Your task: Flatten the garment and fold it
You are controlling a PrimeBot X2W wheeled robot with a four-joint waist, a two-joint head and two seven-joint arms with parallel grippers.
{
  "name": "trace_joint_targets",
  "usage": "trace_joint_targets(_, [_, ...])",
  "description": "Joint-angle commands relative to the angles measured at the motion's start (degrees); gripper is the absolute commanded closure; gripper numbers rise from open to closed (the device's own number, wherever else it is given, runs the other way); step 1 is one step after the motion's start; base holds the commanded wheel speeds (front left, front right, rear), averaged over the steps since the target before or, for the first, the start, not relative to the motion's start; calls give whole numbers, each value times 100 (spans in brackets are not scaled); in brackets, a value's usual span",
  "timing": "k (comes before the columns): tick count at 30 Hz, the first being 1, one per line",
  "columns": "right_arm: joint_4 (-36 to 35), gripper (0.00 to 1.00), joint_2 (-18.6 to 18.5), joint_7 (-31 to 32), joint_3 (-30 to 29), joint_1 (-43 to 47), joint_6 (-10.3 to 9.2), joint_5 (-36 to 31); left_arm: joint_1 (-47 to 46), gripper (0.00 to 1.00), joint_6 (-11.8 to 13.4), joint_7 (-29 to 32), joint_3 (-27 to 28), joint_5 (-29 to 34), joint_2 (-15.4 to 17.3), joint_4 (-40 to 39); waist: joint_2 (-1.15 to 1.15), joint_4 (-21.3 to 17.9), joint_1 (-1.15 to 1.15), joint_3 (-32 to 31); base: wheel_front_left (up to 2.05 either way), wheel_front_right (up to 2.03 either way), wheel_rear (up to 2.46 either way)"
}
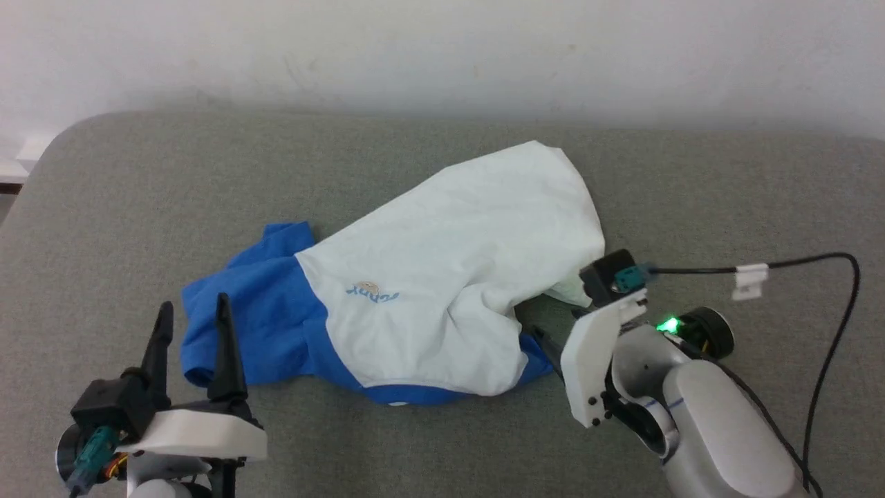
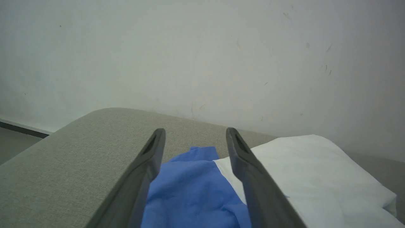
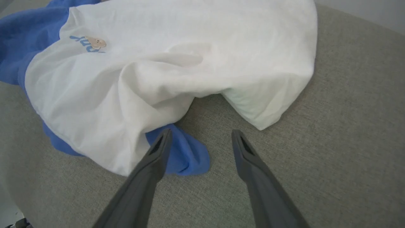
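Grey padded surface carries the garment [image 1: 442,277], crumpled at its middle. Both the left end effector [image 1: 194,302] and right end effector [image 3: 202,132] gape wide, empty. Best pinch opposite edges low, perhaps the blue sleeve [image 3: 190,155], then draw apart.

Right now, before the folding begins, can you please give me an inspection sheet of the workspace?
Surface: grey fabric pad.
Job's things: garment crumpled, not flat; blue sleeve bunched at the left.
Clutter: nothing seen.
Hands: left hand open by the blue end; right hand open by the white edge; neither grips cloth.
Cables: black cable with white tag at the right wrist.
Surroundings: pale scuffed wall behind.
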Motion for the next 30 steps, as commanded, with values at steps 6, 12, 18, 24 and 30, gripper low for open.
trace_joint_targets(6, [807,0,5,493,637,-731,-5,-369,-393,0,-111,-37,-216,114,-37,309,0,312,0,361,0,0,0])
trace_joint_targets(12, [1363,65,5,959,1153,-911,-5,-225,-596,0,-124,-48,-303,156,-110,450,0,386,0,448,0,0,0])
trace_joint_targets(18, [1222,100,5,385,726,-892,-5,-85,-598,0,-132,-59,-264,112,-160,517,0,269,0,367,0,0,0])
trace_joint_targets(24, [237,100,-58,-362,-826,-390,-5,-191,-522,0,-142,-65,-261,85,-213,540,0,84,0,280,0,0,0])
trace_joint_targets(30, [-790,100,-11,-307,-2832,482,-5,-513,-531,0,-178,-66,-284,30,-236,611,0,-65,0,267,0,0,0])
